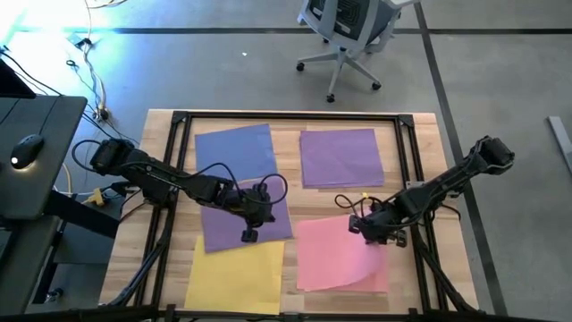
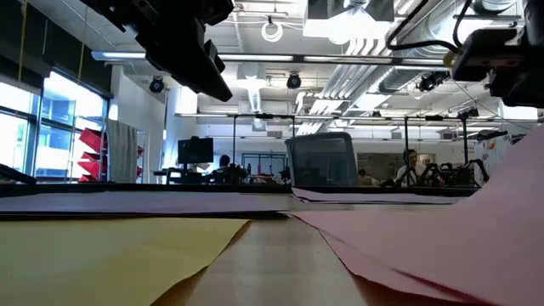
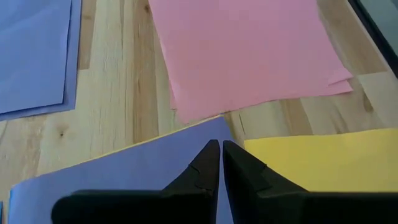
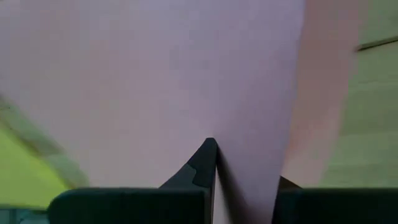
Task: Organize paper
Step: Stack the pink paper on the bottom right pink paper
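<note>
Coloured sheets of paper lie on the wooden table. A periwinkle blue sheet (image 1: 234, 150) and a purple sheet (image 1: 341, 156) are at the far side, and a yellow sheet (image 1: 234, 273) is at the near left. A second purple sheet (image 1: 234, 222) lies slanted, its near edge over the yellow one. My left gripper (image 1: 249, 231) is shut and hangs above this sheet's corner (image 3: 219, 124), clear of it in the low view. My right gripper (image 1: 372, 229) is shut on the pink paper (image 1: 338, 258) at the near right. My right gripper pinches the pink paper by its near right corner (image 4: 245, 155) between its two fingers (image 4: 205, 163), coming in from the table's right. That side of the paper rises off the table (image 2: 510, 183) and bends. The left part stays flat on the wood (image 2: 357, 234).
A black metal frame (image 1: 295, 116) borders the tabletop, with rails along the left and right sides. Bare wood (image 1: 290, 156) shows between the sheets. An office chair (image 1: 349, 27) stands on the floor beyond the far edge. A desk with a mouse (image 1: 27, 148) is to the left.
</note>
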`<state>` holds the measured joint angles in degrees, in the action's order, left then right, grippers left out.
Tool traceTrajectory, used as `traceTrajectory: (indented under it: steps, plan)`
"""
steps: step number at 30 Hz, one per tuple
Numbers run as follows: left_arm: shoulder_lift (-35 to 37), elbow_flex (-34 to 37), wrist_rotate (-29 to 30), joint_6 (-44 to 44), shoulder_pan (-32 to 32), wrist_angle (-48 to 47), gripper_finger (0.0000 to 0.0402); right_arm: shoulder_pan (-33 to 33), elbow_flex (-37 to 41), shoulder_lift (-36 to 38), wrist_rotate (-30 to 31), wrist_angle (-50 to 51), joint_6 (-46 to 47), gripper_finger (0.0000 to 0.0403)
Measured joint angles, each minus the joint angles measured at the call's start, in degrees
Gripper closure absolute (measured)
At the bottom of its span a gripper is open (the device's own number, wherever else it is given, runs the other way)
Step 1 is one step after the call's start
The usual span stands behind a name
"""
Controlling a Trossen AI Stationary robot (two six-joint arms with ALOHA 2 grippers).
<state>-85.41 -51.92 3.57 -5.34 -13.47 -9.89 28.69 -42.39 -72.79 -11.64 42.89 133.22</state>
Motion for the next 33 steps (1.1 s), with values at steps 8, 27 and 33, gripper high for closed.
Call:
traceTrajectory:
  steps: [8,27,33]
  plan:
    - [-1.0,0.0,-2.1,0.0,-0.1,3.7,0.0402,3.2,0.0,-0.1,-5.9,6.5,1.8,0.0294]
    - [-19.9,-0.1,-9.1,-12.3,-2.1,17.3,0.0402,9.7,0.0,-5.9,-4.8,-3.1,-4.7,0.019]
    - [-20.7,-0.1,-8.6,-11.7,-3.2,17.5,0.0402,14.1,0.0,-3.5,4.0,-3.9,-1.5,0.0189]
